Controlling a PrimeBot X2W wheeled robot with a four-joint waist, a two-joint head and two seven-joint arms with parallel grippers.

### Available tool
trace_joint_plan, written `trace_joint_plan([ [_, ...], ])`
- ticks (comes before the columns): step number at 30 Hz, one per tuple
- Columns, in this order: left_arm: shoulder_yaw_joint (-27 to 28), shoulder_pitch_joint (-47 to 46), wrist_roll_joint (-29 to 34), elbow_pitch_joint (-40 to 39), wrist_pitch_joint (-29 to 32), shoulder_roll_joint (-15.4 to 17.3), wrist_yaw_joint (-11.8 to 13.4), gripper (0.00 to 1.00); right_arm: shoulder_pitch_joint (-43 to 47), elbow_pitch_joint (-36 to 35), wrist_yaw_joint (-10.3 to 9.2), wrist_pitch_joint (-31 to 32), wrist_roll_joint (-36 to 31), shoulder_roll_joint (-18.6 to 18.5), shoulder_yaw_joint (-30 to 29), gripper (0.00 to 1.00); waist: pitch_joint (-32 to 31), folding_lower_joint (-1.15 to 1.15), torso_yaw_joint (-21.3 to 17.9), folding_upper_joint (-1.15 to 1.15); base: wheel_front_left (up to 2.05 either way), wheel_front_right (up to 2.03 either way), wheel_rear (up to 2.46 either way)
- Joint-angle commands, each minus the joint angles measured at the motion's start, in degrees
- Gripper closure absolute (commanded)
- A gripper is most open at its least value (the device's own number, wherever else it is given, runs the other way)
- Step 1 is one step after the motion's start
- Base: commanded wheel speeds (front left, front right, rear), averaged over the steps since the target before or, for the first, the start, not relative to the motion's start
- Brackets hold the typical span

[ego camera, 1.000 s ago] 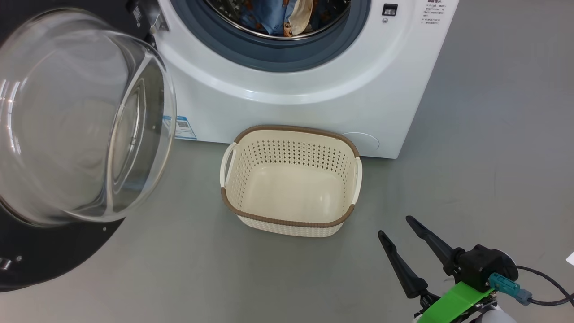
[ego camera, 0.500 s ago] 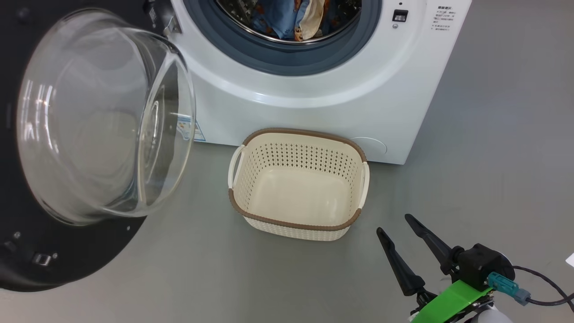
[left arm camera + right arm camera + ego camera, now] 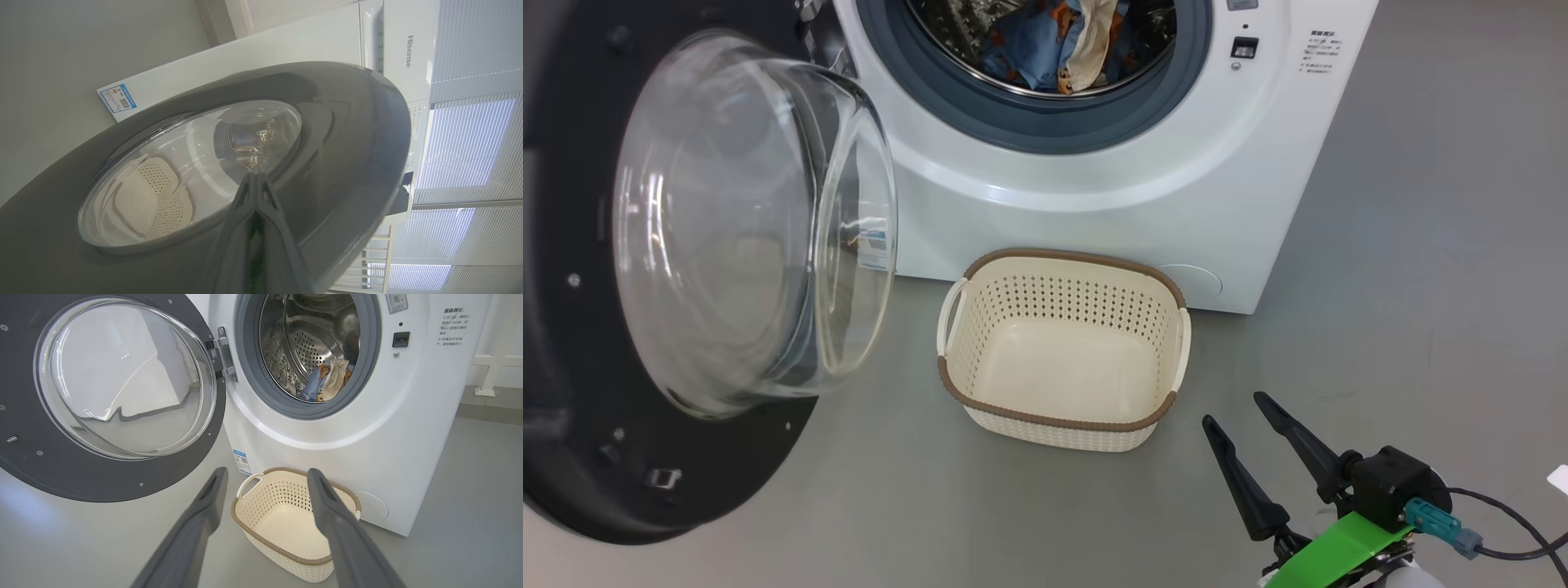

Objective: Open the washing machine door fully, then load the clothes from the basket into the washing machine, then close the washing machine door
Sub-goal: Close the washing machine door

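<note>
Washing machine door (image 3: 711, 269) stands open, black-rimmed; left fingers (image 3: 239, 237) closed, right fingers (image 3: 1241, 478) spread.

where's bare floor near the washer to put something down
Widest: grey floor right of the washing machine and basket, beyond the right gripper. Also the strip in front of the basket. Crowded: between the open door and basket. The basket itself holds nothing.

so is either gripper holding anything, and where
nothing. right gripper: jaws open, empty. left gripper: jaws shut, tips at the washing machine door, clamping nothing
</note>
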Motion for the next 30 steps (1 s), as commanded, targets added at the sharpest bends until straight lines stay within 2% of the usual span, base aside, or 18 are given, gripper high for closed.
trace_joint_plan([
  [1, -0.17, 0.68, -0.52, -2.60, 1.51, 1.79, 0.08, 1.00, 0.31, -1.38, 0.09, -0.28, -0.32, 0.40, 0.97, 0.00, -0.22, 0.00, -0.32, 0.00, 0.00, 0.00, 0.00],
  [16, -3.23, 1.28, -0.61, -8.41, 2.64, -1.84, 1.54, 1.00, 1.09, -1.32, 0.09, -0.28, -0.21, 1.62, 0.62, 0.00, -2.12, 0.00, -3.54, 0.00, 0.00, 0.00, 0.00],
  [24, -4.17, 1.25, -0.69, -9.65, 1.90, -3.92, 1.25, 1.00, 1.68, -1.44, 0.09, -0.28, -0.35, 2.04, 0.33, 0.00, -3.08, 0.00, -6.61, 0.00, 0.00, 0.00, 0.00],
  [30, -5.28, 0.33, -0.34, -9.96, 0.02, -6.07, -0.06, 1.00, 2.02, -1.50, 0.09, -0.28, -0.40, 2.22, 0.01, 0.00, -3.56, 0.00, -9.80, 0.00, 0.00, 0.00, 0.00],
])
